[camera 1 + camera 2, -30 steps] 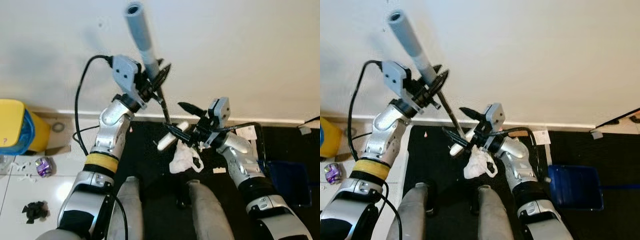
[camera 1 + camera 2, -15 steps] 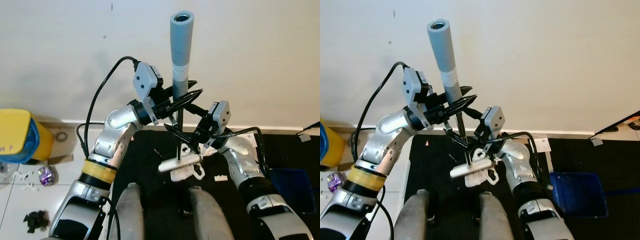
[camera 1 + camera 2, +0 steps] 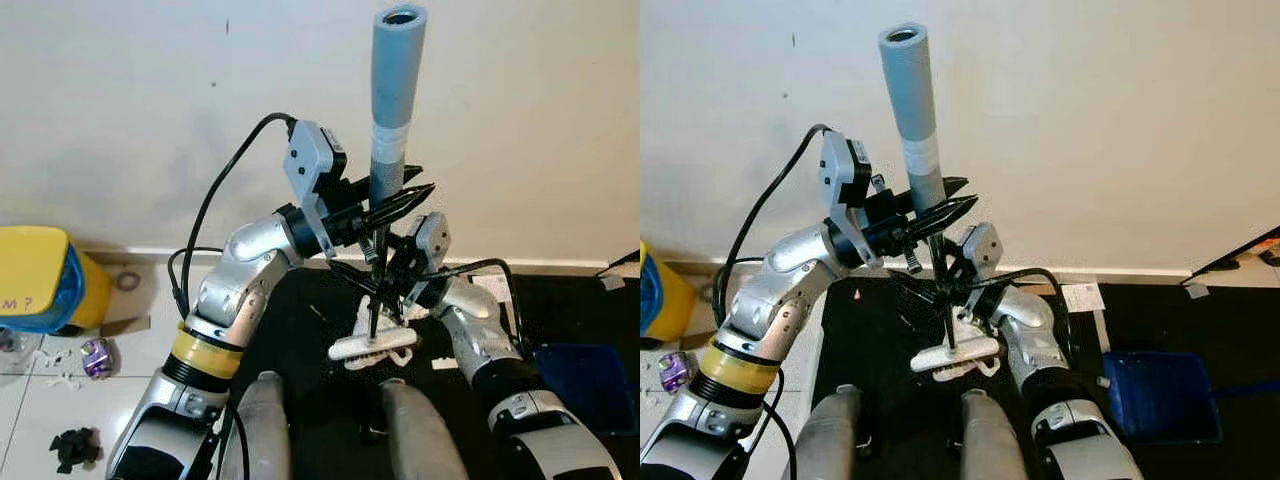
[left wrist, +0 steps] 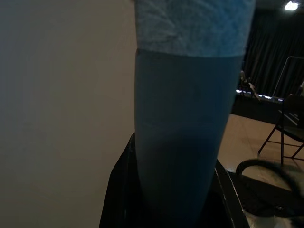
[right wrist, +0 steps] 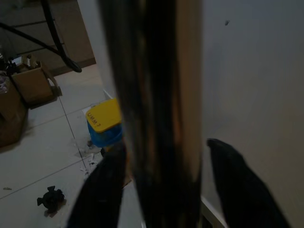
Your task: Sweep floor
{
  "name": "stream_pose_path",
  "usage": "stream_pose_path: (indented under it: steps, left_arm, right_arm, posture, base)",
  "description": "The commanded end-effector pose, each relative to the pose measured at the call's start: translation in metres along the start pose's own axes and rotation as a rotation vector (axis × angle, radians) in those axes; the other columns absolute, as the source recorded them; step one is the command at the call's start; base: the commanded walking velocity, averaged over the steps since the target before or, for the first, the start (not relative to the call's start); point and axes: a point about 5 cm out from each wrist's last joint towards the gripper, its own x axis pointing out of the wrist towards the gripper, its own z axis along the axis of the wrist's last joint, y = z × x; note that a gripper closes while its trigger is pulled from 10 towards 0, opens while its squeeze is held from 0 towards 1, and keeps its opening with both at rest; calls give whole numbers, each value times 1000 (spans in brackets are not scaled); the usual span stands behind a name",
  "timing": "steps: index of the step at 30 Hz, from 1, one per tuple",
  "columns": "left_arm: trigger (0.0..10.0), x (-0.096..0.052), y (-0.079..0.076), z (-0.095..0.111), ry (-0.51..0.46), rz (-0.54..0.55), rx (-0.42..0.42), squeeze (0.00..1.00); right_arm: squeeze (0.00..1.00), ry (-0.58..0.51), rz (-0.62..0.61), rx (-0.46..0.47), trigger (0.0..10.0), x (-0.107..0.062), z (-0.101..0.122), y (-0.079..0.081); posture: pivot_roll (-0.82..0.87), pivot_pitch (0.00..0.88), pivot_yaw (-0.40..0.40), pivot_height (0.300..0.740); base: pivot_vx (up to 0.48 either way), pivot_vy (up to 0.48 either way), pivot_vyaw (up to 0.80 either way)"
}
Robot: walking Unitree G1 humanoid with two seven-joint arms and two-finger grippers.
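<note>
A broom stands nearly upright in front of me, with a thick grey-blue grip [image 3: 393, 90], a thin dark pole and a white brush head [image 3: 372, 347] on the black mat [image 3: 300, 330]. My left gripper [image 3: 388, 205] is shut on the lower end of the grip; in the left wrist view the grip [image 4: 185, 133] sits between the black fingers [image 4: 118, 190]. My right gripper [image 3: 375, 278] holds the pole lower down, and in the right wrist view its fingers [image 5: 102, 190] straddle the pole [image 5: 156, 104]. A crumpled white bag [image 3: 985, 365] lies mostly hidden under the brush head.
A blue dustpan [image 3: 1160, 395] lies on the mat to the right. A yellow and blue bin [image 3: 35, 275] stands at the left wall. A purple wrapper [image 3: 95, 355], a black scrap [image 3: 75, 447] and white bits lie on the tiles. My legs [image 3: 260, 420] are below.
The broom swung from leaning left to nearly upright, and its brush head moved right onto the white bag. My left arm followed to the right; the right gripper closed in on the pole.
</note>
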Motion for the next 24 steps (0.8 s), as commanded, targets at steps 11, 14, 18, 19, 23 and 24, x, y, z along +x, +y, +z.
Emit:
stream_pose_path:
  steps: [11, 14, 18, 19, 23, 24]
  left_arm:
    - [10000, 8, -10, 10, -46, -45, -60, 0]
    - [10000, 7, -10, 11, -43, -42, -64, 0]
    - [10000, 7, -9, 11, -33, -40, -61, 0]
    - [10000, 7, -9, 11, -33, -40, -61, 0]
    - [10000, 6, -6, 13, -40, -25, -58, 0]
    - [10000, 6, -5, 13, -41, -20, -57, 0]
  right_arm:
    - [0, -22, -44, 50, 0, 1, -1, -4]
    - [0, -32, -54, 53, 0, 2, -1, -5]
    - [0, -38, -58, 53, 0, 2, 1, -7]
    - [0, -38, -58, 53, 0, 2, 1, -7]
    - [0, -47, -58, 48, 0, 3, 3, -8]
    - [0, -49, -58, 47, 0, 3, 3, -8]
  posture:
    - [79, 107, -70, 731]
    - [79, 109, -68, 731]
    - [79, 110, -68, 731]
    - [79, 110, -68, 731]
    - [79, 109, -68, 731]
    - [79, 109, -68, 731]
  base:
    - [0, 0, 0]
    - [0, 0, 0]
    - [0, 0, 0]
    - [0, 0, 0]
    - [0, 0, 0]
    - [0, 0, 0]
